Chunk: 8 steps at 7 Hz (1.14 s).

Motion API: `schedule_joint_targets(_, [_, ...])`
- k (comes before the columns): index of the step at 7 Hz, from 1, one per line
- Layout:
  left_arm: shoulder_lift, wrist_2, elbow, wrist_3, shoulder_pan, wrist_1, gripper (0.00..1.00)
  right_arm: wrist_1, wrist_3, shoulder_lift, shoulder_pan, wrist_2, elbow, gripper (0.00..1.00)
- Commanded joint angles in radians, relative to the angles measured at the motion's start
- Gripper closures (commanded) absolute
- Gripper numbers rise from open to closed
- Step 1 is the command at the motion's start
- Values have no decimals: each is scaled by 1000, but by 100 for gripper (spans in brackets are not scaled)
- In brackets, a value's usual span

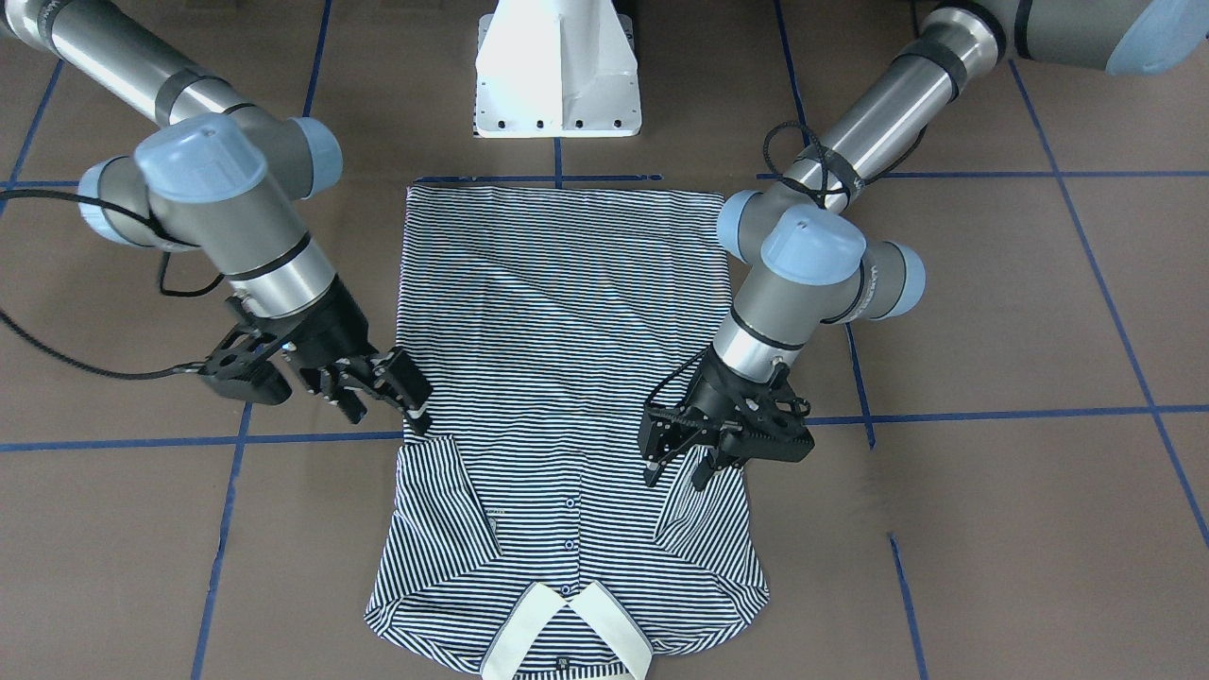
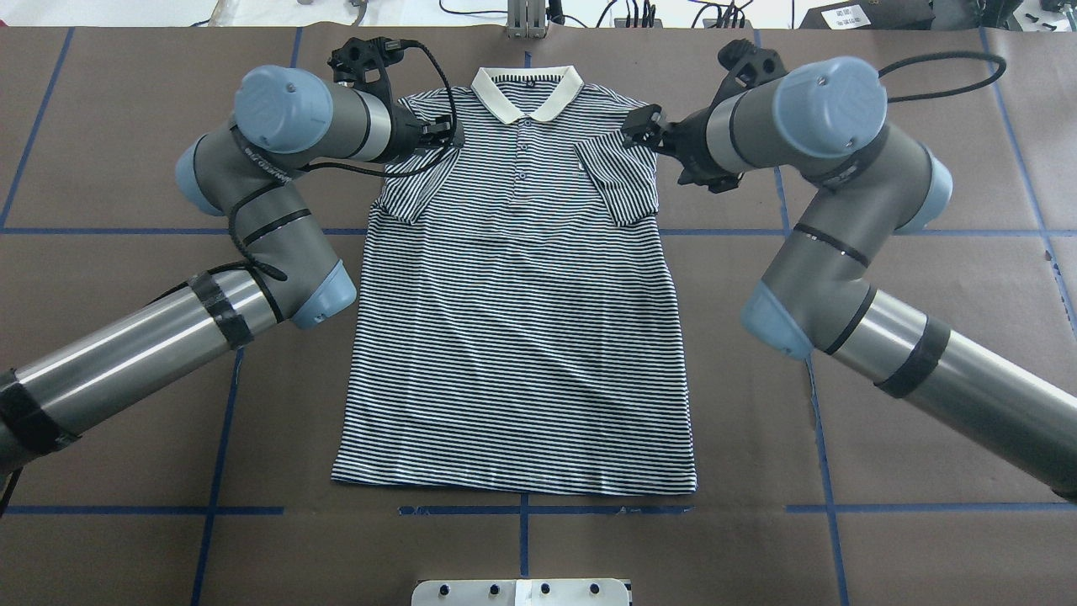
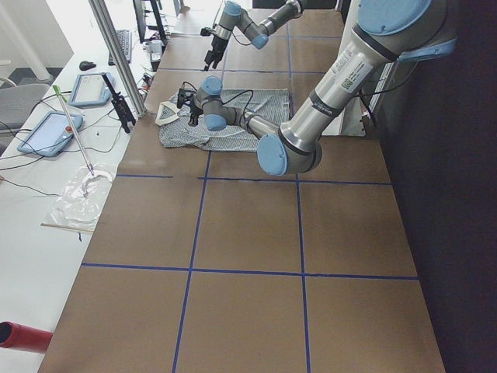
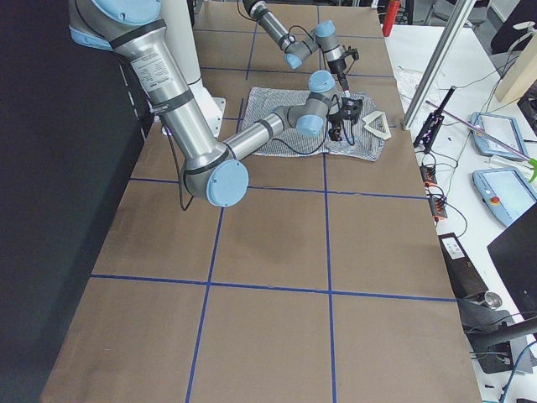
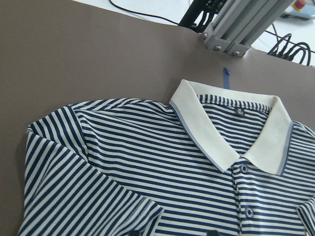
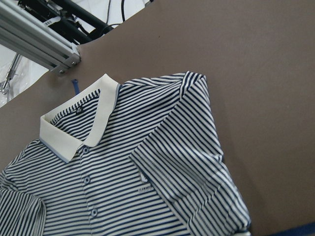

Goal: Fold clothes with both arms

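Over shirt (image 1: 567, 359), left tool (image 1: 676, 475) agape, right tool (image 1: 388, 414) agape

Shirt (image 2: 522, 337): short-sleeved polo, thin navy-and-white stripes, flat and front-up on tabletop (image 2: 101, 168). The hem is toward the robot base and the cream collar (image 2: 527, 91) is at the far edge. Placket buttoned, small patch (image 6: 142, 188) on chest. Both sleeves folded inward onto the chest, left sleeve (image 2: 412, 189), right sleeve (image 2: 618, 181). Body smooth, a few light creases.

Left arm (image 2: 126, 362) reaches in from the shirt's left side. Left hand (image 1: 676, 472) is low over the left sleeve fold, fingers apart and holding no cloth.

Right arm (image 2: 925, 362) mirrors it. Right hand (image 1: 385, 416) is at the shirt's edge by the right sleeve, fingers spread; can't tell whether it touches the cloth.
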<state>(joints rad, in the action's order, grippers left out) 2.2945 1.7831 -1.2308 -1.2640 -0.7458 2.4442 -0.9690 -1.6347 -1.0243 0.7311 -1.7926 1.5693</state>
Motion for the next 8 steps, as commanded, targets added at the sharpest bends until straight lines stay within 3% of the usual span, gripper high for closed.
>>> schedule_joint_targets(1, [-140,78,-207,-21,23,-7,28,-5,-143,-76,-198,129,134,0])
schedule_joint_targets(2, [-165,172,-228,-28,22,-4,28,-14,-219,-118,-278,183,209,0])
schedule_joint_targets(4, [-190,159,-231,-29,20,4,27,-374,-374,-183,-475,344,422,4])
schedule_joint_targets(5, [-191,159,-230,-31,22,7,26,-442,-408,-230,-522,370,435,6])
schedule_joint_targets(7, [-190,159,-228,-29,22,9,23,-464,-454,-382,-533,317,535,6])
schedule_joint_targets(8, [-190,159,-228,-29,23,9,20,-464,-512,-384,-562,321,528,9])
